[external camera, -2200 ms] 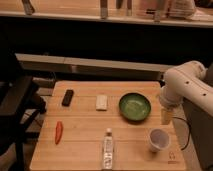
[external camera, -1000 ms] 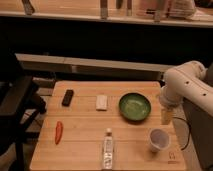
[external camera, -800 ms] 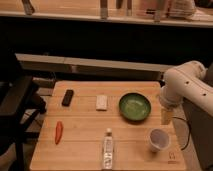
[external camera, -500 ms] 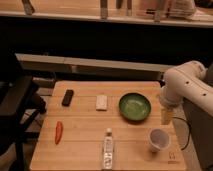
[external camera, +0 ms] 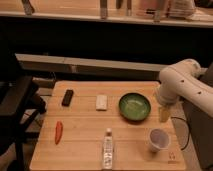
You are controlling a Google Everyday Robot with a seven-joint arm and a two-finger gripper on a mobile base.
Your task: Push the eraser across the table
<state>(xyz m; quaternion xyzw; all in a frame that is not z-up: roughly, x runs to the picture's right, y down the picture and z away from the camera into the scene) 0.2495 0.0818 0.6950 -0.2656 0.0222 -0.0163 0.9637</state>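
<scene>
Eraser (external camera: pixel 67 97) at far-left of table (external camera: pixel 82 132); gripper (external camera: pixel 164 114) at right edge.
We see its long axis running near-to-far, far end tipped slightly right; jaws released, nothing held, green bowl (external camera: pixel 134 106) left of them.

Robotics lab, likely — plank table (external camera: pixel 80 145), counter (external camera: pixel 65 17) behind, robot pincer (external camera: pixel 164 113) at table's edge

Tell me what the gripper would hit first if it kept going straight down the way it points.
Probably bare table right of the green bowl; the gripper hangs there, depth uncertain.
</scene>
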